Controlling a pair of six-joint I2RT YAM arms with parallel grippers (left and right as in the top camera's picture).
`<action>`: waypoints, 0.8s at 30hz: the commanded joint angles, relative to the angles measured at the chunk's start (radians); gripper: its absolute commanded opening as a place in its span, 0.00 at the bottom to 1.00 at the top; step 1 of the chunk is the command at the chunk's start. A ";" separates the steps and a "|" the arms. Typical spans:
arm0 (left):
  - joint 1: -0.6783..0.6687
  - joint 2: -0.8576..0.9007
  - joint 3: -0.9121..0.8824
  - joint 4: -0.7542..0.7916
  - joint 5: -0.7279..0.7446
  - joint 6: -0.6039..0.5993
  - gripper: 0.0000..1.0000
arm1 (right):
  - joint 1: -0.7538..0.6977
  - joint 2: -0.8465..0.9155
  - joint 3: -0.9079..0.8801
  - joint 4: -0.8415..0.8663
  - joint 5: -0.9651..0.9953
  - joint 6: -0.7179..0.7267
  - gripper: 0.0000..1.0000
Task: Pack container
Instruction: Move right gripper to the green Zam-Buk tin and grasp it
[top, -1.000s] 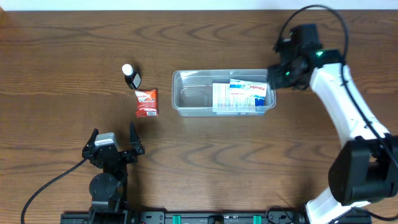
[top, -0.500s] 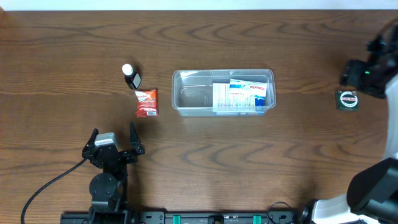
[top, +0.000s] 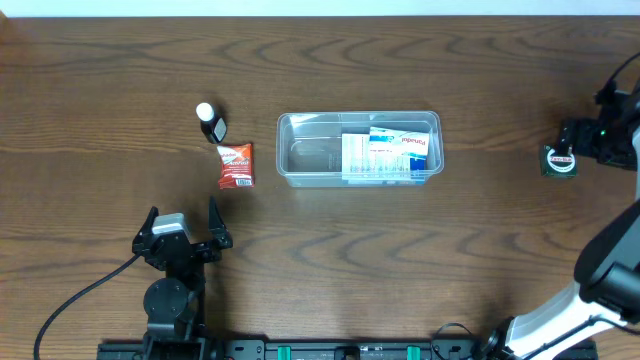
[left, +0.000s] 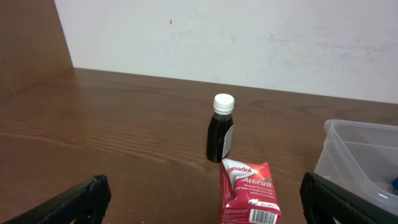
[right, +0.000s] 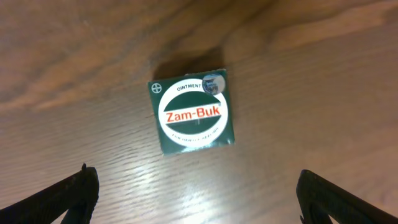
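Note:
The clear plastic container (top: 300, 150) sits mid-table with a blue-and-white Panadol box (top: 390, 153) inside its right half; its corner shows in the left wrist view (left: 357, 158). A green Zam-Buk box (top: 559, 160) lies at the far right, centred in the right wrist view (right: 193, 116). My right gripper (top: 588, 142) is open and empty just above and beside it. A red Panadol ActiFast packet (top: 236, 165) and a dark bottle with a white cap (top: 211, 122) lie left of the container, also in the left wrist view (left: 250, 190) (left: 221, 127). My left gripper (top: 182, 235) is open and empty near the front.
The brown wooden table (top: 400, 260) fills the view. A white wall (left: 249, 37) rises behind the table's far edge. The right arm's white links (top: 610, 290) reach up along the right edge.
My right gripper has swung from the container's right end to the far right, over the Zam-Buk box. The left arm has not moved.

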 joint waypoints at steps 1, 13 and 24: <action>0.004 -0.007 -0.030 -0.018 -0.001 0.010 0.98 | -0.007 0.058 -0.010 0.023 -0.003 -0.101 0.99; 0.004 -0.007 -0.030 -0.018 -0.001 0.010 0.98 | -0.007 0.159 -0.010 0.121 -0.144 -0.254 0.99; 0.004 -0.007 -0.030 -0.018 -0.001 0.010 0.98 | -0.009 0.214 -0.016 0.142 -0.073 -0.212 0.99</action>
